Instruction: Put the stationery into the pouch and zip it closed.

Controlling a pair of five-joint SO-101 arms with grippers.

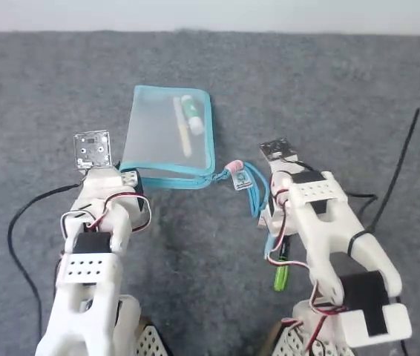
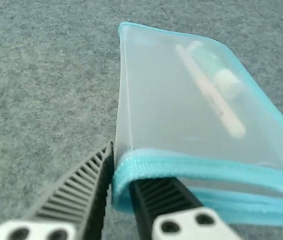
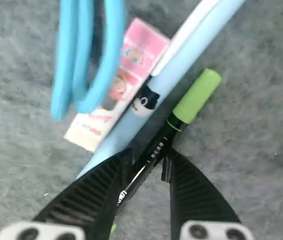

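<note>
Appearing limp, the pouch [image 2: 181,115] is pinched at its near-left corner by the left jaws, the seemingly light, slick pen [image 3: 175,122] on its barrel by the right jaws.

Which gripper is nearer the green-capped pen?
Right. The right gripper has its fingers around the green-capped pen; the left gripper pinches the pouch corner, away from it.

Smooth translucent plastic pouch [image 2: 181,110], woven cloth edging, in left gripper [image 2: 122,175] of ribbed matt plastic; smooth green-capped pen [image 3: 196,95]; rough carpet-like table [image 1: 343,89].
</note>
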